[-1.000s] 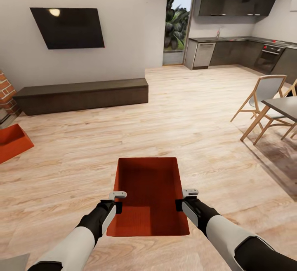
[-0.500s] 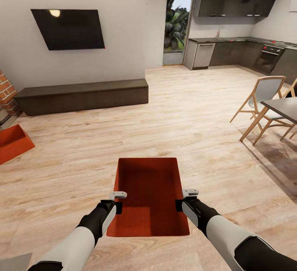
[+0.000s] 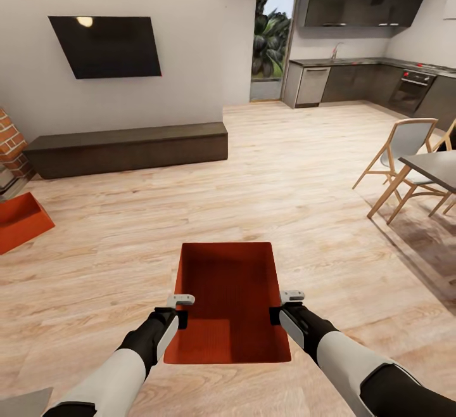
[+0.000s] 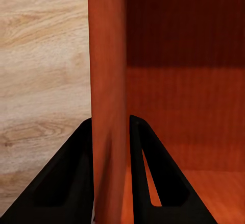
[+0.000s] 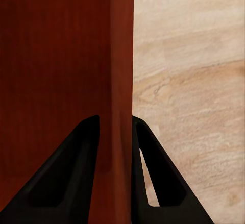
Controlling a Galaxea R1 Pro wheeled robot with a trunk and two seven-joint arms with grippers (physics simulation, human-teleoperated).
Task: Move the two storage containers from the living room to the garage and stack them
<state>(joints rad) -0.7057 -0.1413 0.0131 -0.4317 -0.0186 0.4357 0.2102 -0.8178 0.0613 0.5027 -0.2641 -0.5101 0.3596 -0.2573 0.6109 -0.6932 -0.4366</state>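
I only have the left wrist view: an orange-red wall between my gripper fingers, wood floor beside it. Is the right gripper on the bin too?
Observer: Yes. The right gripper is shut on the opposite long wall of the orange-red rectangular topless bin.
Operator: And the other container?
Observer: The second orange-red bin sits on the light wood plank floor, far off to your left, near the brick column.
Operator: Anything ahead of me?
Observer: A long dark low bench stands along the wall under the black wall TV.
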